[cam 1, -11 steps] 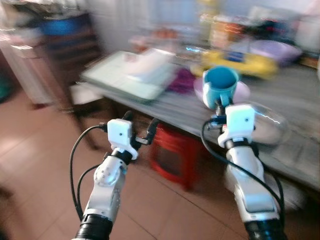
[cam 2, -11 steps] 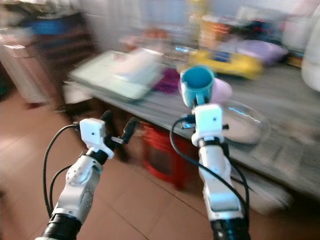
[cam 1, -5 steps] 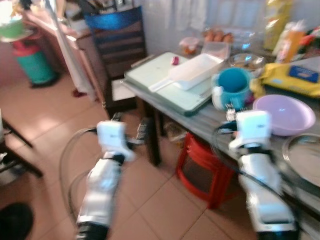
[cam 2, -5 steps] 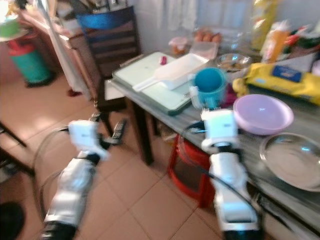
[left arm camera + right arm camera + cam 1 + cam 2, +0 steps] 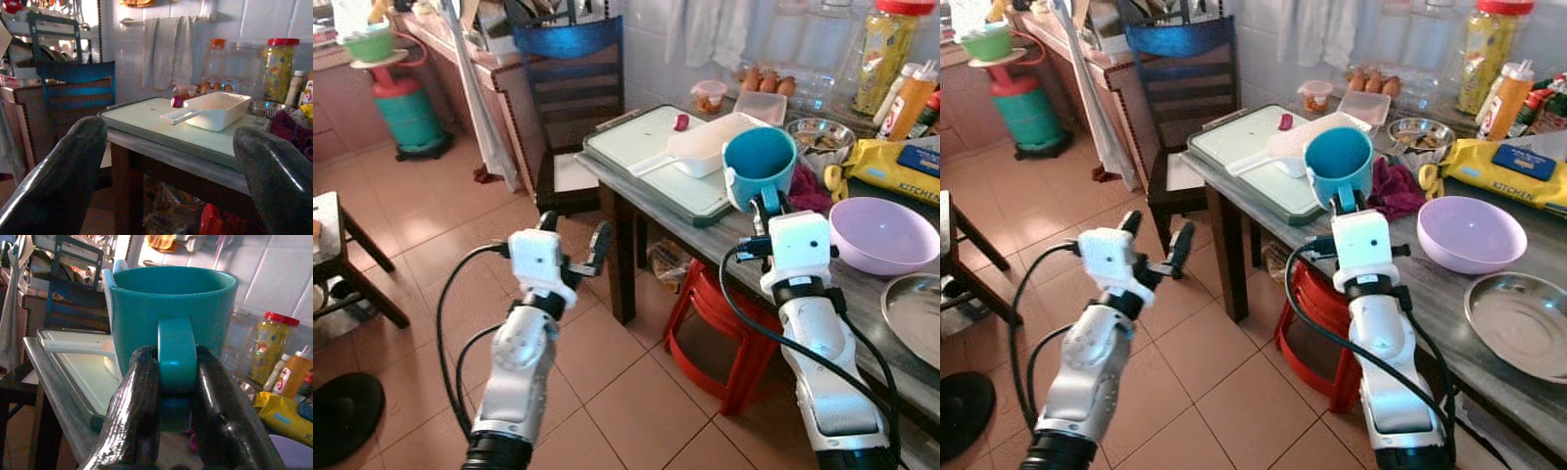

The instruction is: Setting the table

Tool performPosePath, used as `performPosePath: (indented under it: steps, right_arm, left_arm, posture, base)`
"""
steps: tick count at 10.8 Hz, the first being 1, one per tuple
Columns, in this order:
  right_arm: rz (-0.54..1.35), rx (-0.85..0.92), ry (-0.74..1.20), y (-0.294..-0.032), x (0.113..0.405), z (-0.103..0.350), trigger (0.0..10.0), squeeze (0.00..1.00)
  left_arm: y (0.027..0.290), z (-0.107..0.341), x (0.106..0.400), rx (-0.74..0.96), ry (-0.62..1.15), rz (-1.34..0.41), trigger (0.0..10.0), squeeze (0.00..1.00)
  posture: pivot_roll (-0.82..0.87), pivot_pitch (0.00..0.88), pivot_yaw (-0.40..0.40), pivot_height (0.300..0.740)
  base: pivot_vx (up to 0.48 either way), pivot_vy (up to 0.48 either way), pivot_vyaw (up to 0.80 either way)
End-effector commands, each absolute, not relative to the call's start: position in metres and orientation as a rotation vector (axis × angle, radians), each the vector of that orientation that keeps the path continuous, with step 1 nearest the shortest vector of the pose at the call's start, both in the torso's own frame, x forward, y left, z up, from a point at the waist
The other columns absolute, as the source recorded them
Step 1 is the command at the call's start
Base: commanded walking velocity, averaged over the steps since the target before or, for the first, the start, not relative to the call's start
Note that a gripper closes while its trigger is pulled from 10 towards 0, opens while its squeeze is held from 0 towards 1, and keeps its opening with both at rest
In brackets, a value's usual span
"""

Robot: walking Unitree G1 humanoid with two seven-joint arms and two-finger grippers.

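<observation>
Room: kitchen with reddish floor tiles (image 5: pixel 401 225) and a grey wooden table (image 5: pixel 1449 294).
Left gripper (image 5: pixel 570 240): glossy black fingers spread apart, empty, over the floor before the table.
Right gripper (image 5: pixel 173 387): fingers clamped on the handle of the teal plastic mug (image 5: pixel 759 164), held upright above the table edge.
Further: lilac bowl (image 5: pixel 1474 233), steel plate (image 5: pixel 1520 323) cut off by the frame, pale green tray (image 5: pixel 656 162).

My arms: two, silver.
White wrist blocks, looping black cables, glossy black fingers (image 5: pixel 134 426) on each.
</observation>
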State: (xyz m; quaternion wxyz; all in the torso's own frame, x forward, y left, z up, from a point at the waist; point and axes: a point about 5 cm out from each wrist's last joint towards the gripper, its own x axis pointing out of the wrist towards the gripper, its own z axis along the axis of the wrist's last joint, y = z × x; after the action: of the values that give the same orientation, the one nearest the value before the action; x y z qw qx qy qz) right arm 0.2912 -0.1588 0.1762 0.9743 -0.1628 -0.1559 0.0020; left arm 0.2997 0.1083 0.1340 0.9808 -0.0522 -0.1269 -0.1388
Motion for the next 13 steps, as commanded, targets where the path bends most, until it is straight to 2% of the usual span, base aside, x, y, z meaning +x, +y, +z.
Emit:
performPosePath:
  steps: [1, 5, 13]
  right_arm:
    - [0.010, -0.330, -0.366, -0.157, 0.292, 0.188, 10.0, 0.00]
    - [0.002, -0.321, -0.355, -0.157, 0.293, 0.187, 10.0, 0.00]
    - [-0.005, -0.326, -0.362, -0.156, 0.294, 0.190, 10.0, 0.00]
  left_arm:
    - [0.110, 0.137, 0.302, -0.095, -0.261, -0.268, 10.0, 0.00]
    - [0.110, 0.135, 0.304, -0.095, -0.240, -0.232, 10.0, 0.00]
    - [0.116, 0.140, 0.313, -0.154, -0.215, -0.185, 10.0, 0.00]
  posture:
    - [-0.18, 0.052, 0.045, 0.740]
    - [-0.18, 0.058, 0.046, 0.740]
    - [-0.19, 0.059, 0.048, 0.740]
  base:
    - [0.000, 0.000, 0.00]
    - [0.000, 0.000, 0.00]
    - [0.000, 0.000, -0.80]
